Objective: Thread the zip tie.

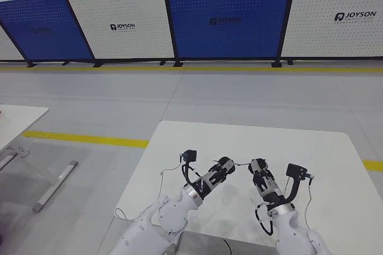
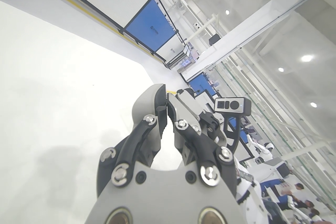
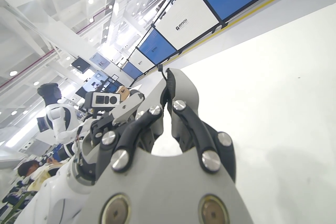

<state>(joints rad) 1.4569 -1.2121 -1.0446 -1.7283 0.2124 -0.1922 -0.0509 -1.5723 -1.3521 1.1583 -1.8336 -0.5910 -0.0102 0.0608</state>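
Zip tie [image 3: 160, 68] clamped in right end effector [image 3: 168, 79], head protruding; left end effector [image 2: 166, 102] together

print: same logo with one word, repeated | on: white panels [image 1: 122, 27], blue panels [image 1: 226, 25] | tone: dark on white, faint on blue

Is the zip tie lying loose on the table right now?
No, the right gripper is shut on the zip tie, whose head pokes out past its fingertips.
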